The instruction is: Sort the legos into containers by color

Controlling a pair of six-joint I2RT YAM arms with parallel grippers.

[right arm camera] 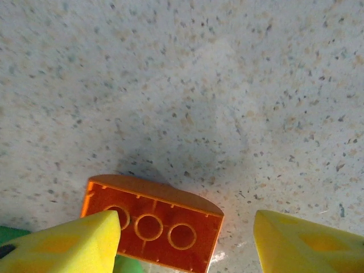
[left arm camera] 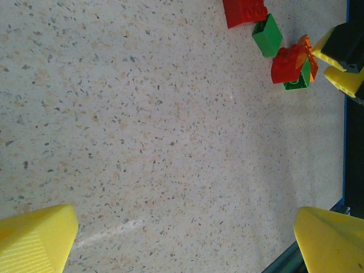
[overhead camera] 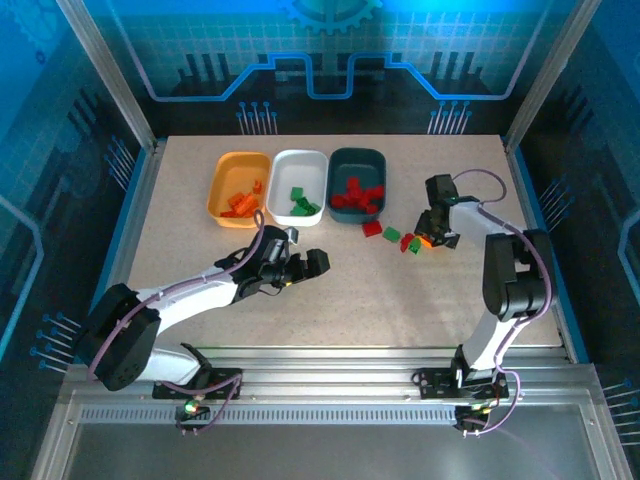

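Slip risk: the orange brick [right arm camera: 152,230] lies hollow side up on the tabletop [right arm camera: 187,85], off-centre in the right end effector [right arm camera: 185,224]. The jaws stand apart; one finger [right arm camera: 62,244] is at the brick's 9 o'clock end and the other is well clear at 3 o'clock. Closing from here could shove or twist the brick instead of clamping it.
Neighbour risk: a green brick [right arm camera: 8,236] sits just beside it at 8 o'clock and could be caught or dragged along.
Carry risk: the orange tray [overhead camera: 238,172] is the farthest one, at 10 o'clock from the brick. The way there passes over the other trays and near the left arm [overhead camera: 200,295], so a weak hold could drop the brick into the wrong colour.
Left end effector [overhead camera: 318,262]: jaws apart, empty, over bare tabletop at 6 o'clock of the white tray [overhead camera: 298,168].
Orange tray: orange bricks [overhead camera: 240,203].
White tray: green bricks [overhead camera: 300,203].
Teal tray [overhead camera: 357,165]: red bricks [overhead camera: 357,195].
Loose bricks [overhead camera: 390,235]: red and green, at 5 o'clock of the teal tray.
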